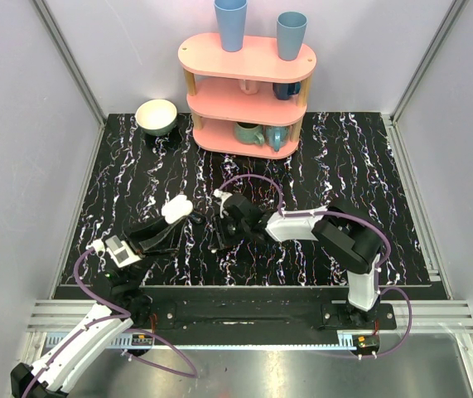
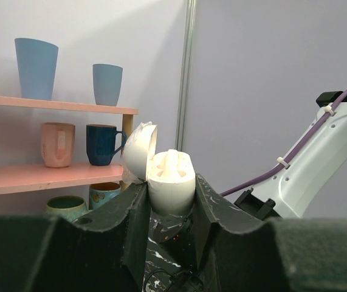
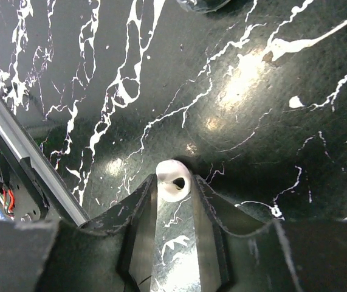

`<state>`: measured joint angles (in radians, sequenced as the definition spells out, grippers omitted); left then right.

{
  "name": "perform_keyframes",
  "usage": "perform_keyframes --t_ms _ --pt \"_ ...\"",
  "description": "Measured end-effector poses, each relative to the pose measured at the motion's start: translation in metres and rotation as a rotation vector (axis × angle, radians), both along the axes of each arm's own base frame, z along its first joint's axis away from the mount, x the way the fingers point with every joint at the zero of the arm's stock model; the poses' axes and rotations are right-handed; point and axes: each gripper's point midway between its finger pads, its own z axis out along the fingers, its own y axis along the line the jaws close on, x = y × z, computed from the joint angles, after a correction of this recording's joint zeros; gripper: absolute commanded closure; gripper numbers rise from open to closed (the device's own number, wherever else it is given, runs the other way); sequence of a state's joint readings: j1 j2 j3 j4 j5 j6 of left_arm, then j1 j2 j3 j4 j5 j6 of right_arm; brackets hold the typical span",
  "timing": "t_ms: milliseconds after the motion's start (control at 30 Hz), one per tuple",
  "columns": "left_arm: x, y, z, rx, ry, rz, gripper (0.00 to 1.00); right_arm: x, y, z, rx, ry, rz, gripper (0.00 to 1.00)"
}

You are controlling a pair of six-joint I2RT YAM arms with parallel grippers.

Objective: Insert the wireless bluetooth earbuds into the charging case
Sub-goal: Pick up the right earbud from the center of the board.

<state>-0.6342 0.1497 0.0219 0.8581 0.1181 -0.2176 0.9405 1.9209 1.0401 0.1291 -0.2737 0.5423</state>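
Far side of the marbled black table point(image 1: 360, 166): pink 3-tier shelf point(image 1: 248, 91) w/ a tall blue cup point(image 1: 230, 23) and a shorter blue cup point(image 1: 291, 35) on top. A pink mug point(image 2: 58, 144) and dark blue mug point(image 2: 103, 144) stand on the mid tier, teal mugs point(image 1: 257, 133) on the bottom tier. A pale bowl point(image 1: 156, 116) sits just left of the shelf at the far left of the table. All of that is well apart from both grippers, which work mid-table, nearer the arm bases. A purple cable point(image 1: 253, 178) loops over the right arm's wrist, far side of the right gripper point(image 1: 224, 222). A small dark, glossy object lies on the table btwn the 2 grippers; they're near each other but apart. The left gripper point(image 2: 171, 201) is clamped tight on the charging case point(image 2: 170, 185), fingers pressing its left and right sides. The case's base is held upright and raised off the table, and its lid point(image 2: 140, 151) is swung open to the left. A white bump sticks up out of the open base; can't tell if that's a bud. From above, the case shows as a white blob at the left gripper's tip, left of centre. The right gripper points down at the table, jaws part-closed and pinching an earbud point(image 3: 173, 180) right at the fingertips, one finger on each side. The bud's dark opening faces the wrist cam. Can't tell whether the bud touches the table or is just off it. The bud is right of the case w/ a gap btwn them.
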Motion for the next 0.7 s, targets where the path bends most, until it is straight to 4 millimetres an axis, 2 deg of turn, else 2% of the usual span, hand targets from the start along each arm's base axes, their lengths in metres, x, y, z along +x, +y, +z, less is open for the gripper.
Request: perform_keyframes --t_ms 700 --pt "0.0 0.003 0.0021 -0.013 -0.002 0.01 1.0 -0.0038 0.0086 -0.001 -0.087 -0.102 0.021 0.63"
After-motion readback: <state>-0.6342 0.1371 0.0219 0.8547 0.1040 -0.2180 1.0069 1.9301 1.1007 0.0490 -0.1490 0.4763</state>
